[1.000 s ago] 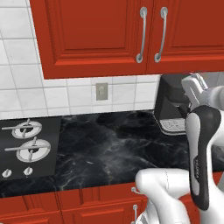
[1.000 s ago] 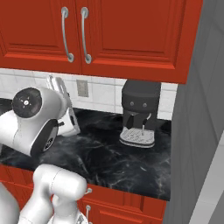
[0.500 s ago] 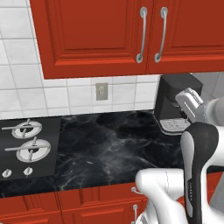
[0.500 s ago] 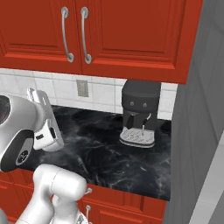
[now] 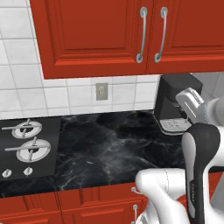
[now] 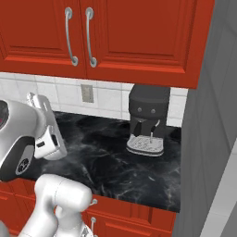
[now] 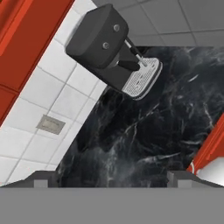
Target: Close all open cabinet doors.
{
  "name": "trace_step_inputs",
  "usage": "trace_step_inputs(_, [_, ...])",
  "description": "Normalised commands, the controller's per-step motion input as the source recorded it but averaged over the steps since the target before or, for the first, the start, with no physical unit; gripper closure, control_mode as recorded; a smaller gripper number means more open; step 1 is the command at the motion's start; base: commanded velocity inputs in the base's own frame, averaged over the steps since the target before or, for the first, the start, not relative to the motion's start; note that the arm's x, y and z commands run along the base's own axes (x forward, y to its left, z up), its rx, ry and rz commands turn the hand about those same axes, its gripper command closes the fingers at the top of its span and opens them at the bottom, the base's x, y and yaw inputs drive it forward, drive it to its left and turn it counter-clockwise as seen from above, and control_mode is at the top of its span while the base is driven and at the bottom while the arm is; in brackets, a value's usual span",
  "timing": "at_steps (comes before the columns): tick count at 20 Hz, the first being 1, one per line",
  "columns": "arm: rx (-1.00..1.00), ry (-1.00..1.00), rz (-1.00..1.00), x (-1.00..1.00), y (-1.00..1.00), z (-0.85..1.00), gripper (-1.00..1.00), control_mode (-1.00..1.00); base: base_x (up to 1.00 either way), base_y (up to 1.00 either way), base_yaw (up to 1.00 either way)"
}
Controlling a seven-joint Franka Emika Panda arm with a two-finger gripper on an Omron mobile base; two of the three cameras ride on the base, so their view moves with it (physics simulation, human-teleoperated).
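Two red cabinet doors, the left door (image 5: 92, 30) and the right door (image 5: 192, 30), hang above the counter. Both sit flush with their frame, their silver bar handles (image 5: 141, 35) side by side at the middle seam. From the right base view the same left door (image 6: 32, 32) and right door (image 6: 148, 32) also look shut. My gripper (image 7: 110, 178) is open, its dark fingertips (image 7: 41, 177) wide apart with nothing between them. It hangs over the black counter, below the doors, and looks toward the coffee machine. The white hand (image 5: 190, 103) is in front of that machine.
A black coffee machine (image 6: 148, 120) stands at the back of the black marble counter (image 5: 109, 148). A gas hob (image 5: 26, 144) lies at the counter's left end. A tall grey wall (image 6: 208, 139) bounds the right side. Red drawer fronts (image 5: 52, 210) run below the counter edge.
The hand has dropped lower over the counter and the forearm has swung with it. The cabinet doors and the coffee machine have not moved.
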Motion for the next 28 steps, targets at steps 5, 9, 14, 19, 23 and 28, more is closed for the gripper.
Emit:
trace_step_inputs(5, [-0.03,-0.12,0.00,-0.32,0.00,0.00,-1.00,1.00,-0.31,0.00,-0.03])
trace_step_inputs(9, [0.00,0.00,0.00,0.00,0.00,0.00,-1.00,1.00,-0.82,0.14,-0.20])
trace_step_inputs(14, [0.00,0.00,0.00,0.00,0.00,0.00,-1.00,1.00,-0.69,0.32,-0.35])
trace_step_inputs(19, [0.00,0.00,0.00,0.00,0.00,0.00,-1.00,1.00,-0.43,0.47,-0.43])
trace_step_inputs(23, [0.00,0.00,0.00,0.00,0.00,0.00,-1.00,1.00,-0.32,0.42,-0.46])
trace_step_inputs(28, [0.00,0.00,0.00,0.00,0.00,0.00,-1.00,1.00,-0.25,0.34,-0.50])
